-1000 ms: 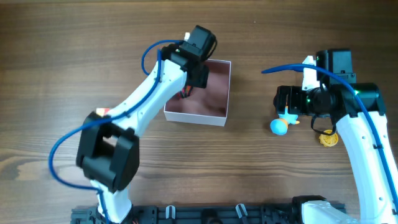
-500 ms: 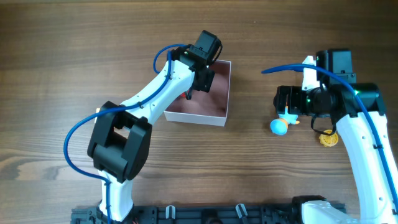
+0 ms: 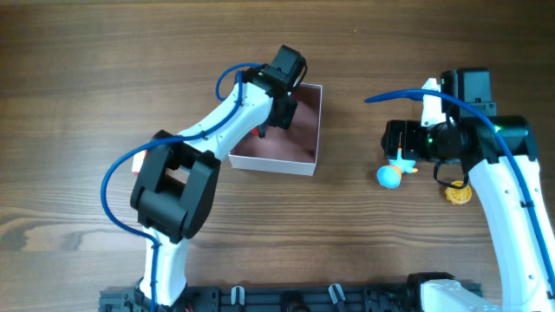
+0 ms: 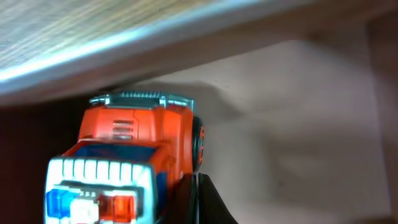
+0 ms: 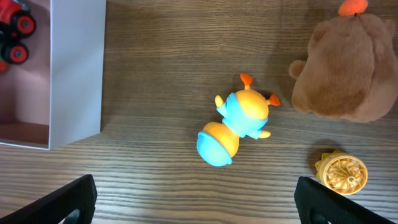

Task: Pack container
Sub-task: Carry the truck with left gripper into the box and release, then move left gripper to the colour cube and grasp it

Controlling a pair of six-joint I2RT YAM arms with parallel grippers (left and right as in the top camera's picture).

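The container [image 3: 308,161], a shallow white-walled box with a dull pink floor, sits at the centre. An orange-red toy truck [image 4: 134,155] lies inside it by the left wall, and it also shows as the truck [image 3: 261,132] from overhead. My left gripper [image 4: 199,200] reaches into the box. Its jaws are shut together just right of the truck, with nothing between them. My right gripper [image 5: 205,205] hovers open over the table above a blue and yellow toy [image 5: 236,127], its fingers [image 5: 68,202] wide apart.
A brown teddy [image 5: 345,68] lies right of the blue and yellow toy [image 3: 390,176], and a yellow wheel-shaped toy [image 3: 458,192] sits nearer the front. The container's white wall [image 5: 78,68] stands at the left of the right wrist view.
My left gripper has shut, empty, beside the truck in the container. The left arm's elbow has swung to the right. The right arm has not moved.
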